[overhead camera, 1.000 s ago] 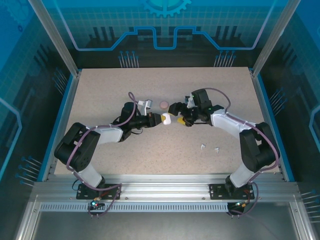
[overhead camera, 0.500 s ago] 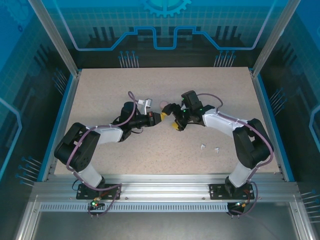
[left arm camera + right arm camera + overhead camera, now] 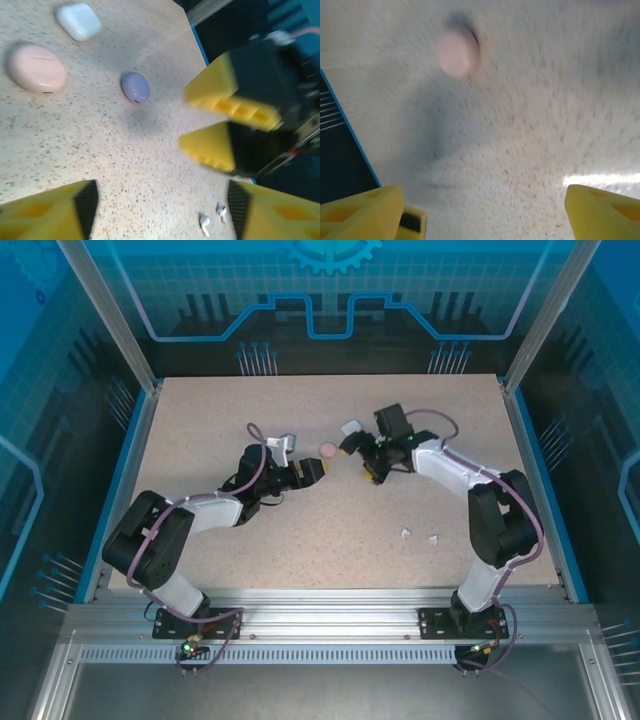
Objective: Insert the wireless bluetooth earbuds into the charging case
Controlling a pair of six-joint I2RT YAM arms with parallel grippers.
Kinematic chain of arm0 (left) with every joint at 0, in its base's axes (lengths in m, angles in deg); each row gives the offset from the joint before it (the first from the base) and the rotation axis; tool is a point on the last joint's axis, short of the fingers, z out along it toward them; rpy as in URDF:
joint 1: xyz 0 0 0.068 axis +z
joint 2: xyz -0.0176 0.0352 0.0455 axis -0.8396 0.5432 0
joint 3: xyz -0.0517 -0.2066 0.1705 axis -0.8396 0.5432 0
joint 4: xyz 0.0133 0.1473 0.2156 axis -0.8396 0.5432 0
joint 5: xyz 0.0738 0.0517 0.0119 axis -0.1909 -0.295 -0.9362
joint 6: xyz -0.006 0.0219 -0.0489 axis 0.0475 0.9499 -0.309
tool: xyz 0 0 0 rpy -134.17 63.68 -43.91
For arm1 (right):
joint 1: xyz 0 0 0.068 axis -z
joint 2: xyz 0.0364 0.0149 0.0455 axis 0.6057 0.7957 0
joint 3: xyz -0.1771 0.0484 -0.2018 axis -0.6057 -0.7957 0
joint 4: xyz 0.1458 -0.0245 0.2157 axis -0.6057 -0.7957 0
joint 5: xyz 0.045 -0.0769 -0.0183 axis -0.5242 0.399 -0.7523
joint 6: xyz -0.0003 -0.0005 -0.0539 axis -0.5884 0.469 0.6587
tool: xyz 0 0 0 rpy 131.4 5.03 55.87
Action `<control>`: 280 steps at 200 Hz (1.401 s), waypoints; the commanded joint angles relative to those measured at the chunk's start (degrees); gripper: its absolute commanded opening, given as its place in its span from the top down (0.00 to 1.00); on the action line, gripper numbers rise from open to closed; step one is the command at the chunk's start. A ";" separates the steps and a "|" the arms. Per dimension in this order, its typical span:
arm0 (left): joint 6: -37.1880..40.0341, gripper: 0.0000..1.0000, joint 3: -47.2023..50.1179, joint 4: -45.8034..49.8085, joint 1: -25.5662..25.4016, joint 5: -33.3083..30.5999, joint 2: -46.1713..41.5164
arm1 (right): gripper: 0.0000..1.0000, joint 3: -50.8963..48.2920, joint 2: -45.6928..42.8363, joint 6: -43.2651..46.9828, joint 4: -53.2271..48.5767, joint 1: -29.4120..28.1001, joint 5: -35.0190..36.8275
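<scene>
With left gripper [image 3: 314,470] and right gripper [image 3: 182,118] both released and empty, and white earbuds [image 3: 407,533] loose near-right, well apart from white case [image 3: 352,427] at far centre, drop right squarely over white case, pinch across it, steady case with left.
</scene>
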 commanded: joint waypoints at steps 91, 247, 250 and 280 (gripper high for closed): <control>4.15 0.01 -25.32 28.23 3.79 -12.32 7.12 | 0.14 58.70 36.84 41.94 -32.67 2.25 11.81; -4.04 0.01 -32.77 28.32 7.79 -6.32 11.42 | 0.11 76.07 55.61 59.60 -38.27 -0.38 21.46; -4.11 0.01 -32.74 28.24 7.78 -6.20 11.53 | 0.11 76.27 55.81 59.51 -38.15 -0.39 21.44; -4.64 0.01 -33.29 27.63 7.78 -5.20 12.20 | 0.12 78.36 57.64 59.84 -37.60 -0.57 21.17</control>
